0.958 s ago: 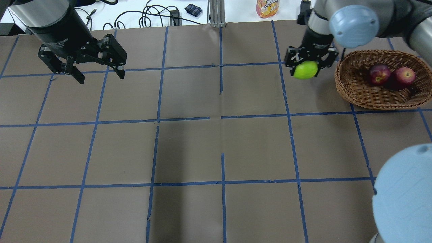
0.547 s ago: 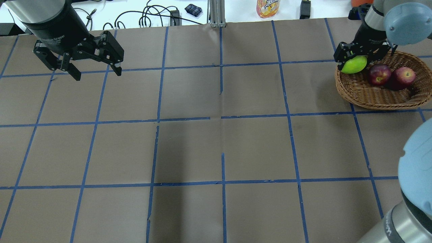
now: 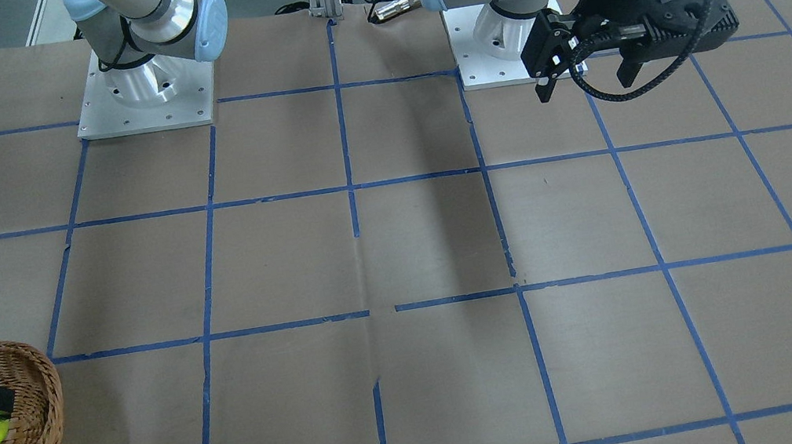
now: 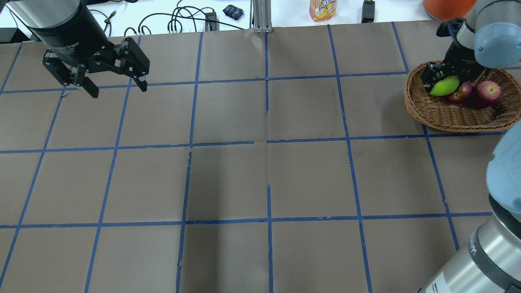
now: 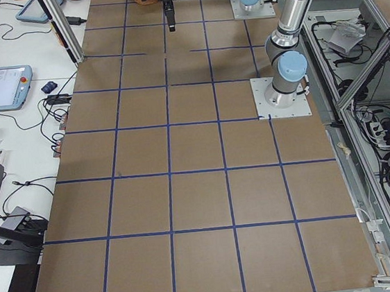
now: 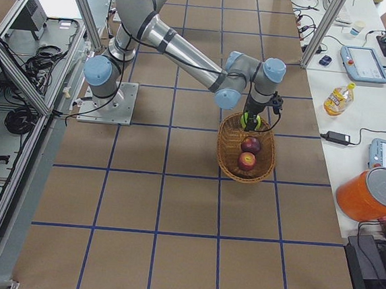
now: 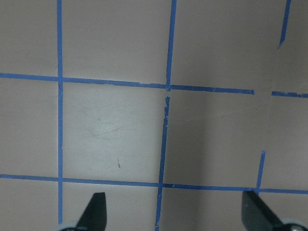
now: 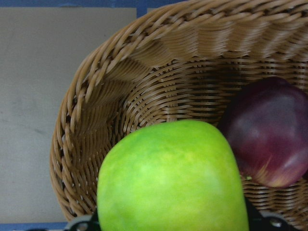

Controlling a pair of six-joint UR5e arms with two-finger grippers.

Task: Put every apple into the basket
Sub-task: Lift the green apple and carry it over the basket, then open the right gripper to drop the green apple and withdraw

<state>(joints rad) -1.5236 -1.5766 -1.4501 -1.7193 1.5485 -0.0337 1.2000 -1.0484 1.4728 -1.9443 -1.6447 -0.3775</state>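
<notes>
Your right gripper (image 4: 445, 82) pinches the round lime-green apple (image 4: 444, 86) inside the oval wicker basket (image 4: 447, 117), seemingly ready to release; left gripper (image 4: 118, 90) idle, jaws spread.

Brown table (image 4: 305, 179), blue tape grid (image 4: 266, 53), white side bench (image 6: 378, 110)

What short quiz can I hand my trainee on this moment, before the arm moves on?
1. True or false: the left hand is open and holds nothing.
2. Where is the green apple? A) in the left hand; B) in the right hand, over the basket; C) lying beside the basket.
3. How many apples lie loose in the basket, and what colours are they?

Key
1. True.
2. B.
3. Two: the maroon apple and the red apple.
</notes>
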